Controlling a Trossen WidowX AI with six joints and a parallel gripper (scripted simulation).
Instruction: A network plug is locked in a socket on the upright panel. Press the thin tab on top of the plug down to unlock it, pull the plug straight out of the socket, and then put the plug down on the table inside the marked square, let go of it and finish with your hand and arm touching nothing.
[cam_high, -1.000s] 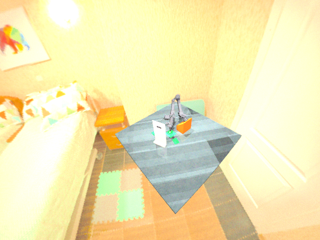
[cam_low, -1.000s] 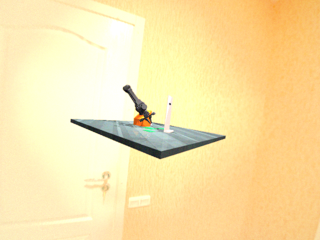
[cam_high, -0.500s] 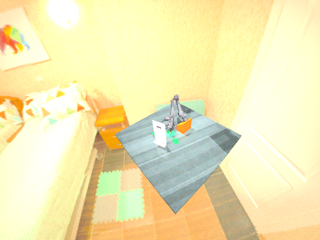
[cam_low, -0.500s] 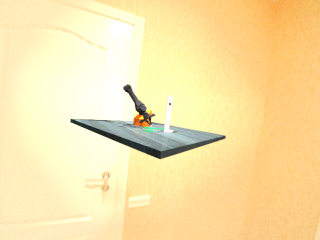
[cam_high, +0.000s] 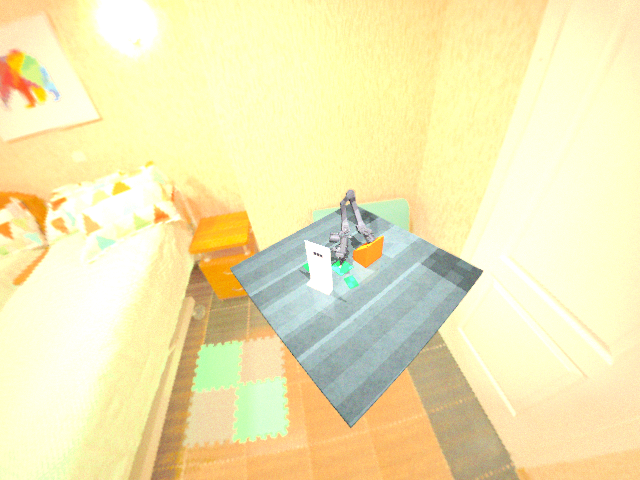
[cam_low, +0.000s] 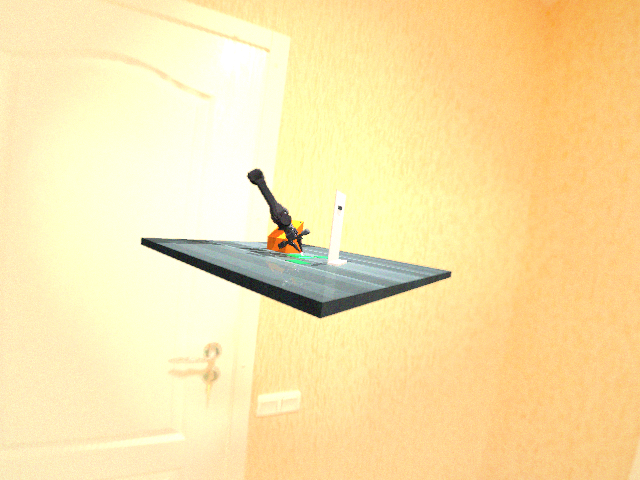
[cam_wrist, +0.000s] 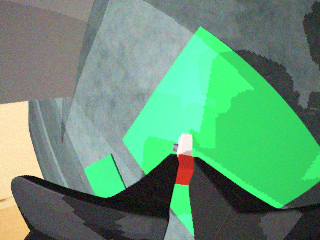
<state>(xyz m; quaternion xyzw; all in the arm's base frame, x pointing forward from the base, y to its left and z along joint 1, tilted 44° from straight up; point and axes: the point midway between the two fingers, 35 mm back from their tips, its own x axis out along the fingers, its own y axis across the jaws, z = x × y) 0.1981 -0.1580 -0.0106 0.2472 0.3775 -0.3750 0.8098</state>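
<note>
My gripper (cam_high: 340, 262) (cam_low: 301, 251) (cam_wrist: 182, 162) points down over the large green marked square (cam_high: 342, 268) (cam_wrist: 250, 130), low above the table, clear of the panel. It is shut on the plug (cam_wrist: 185, 144). In the wrist view the plug's white end sticks out past the fingertips and its red part is between them. The plug's white end appears over the green area near one edge of the square. Whether it touches the table cannot be told. The white upright panel (cam_high: 319, 271) (cam_low: 337, 227) stands apart from the plug, with small dark openings near its top.
An orange block (cam_high: 368, 253) (cam_low: 281, 242) stands beside the arm on the grey-blue table (cam_high: 361, 335) (cam_low: 361, 279). A smaller green patch (cam_high: 351, 281) (cam_wrist: 105, 175) lies near the square. More green shows beside the panel in the top view.
</note>
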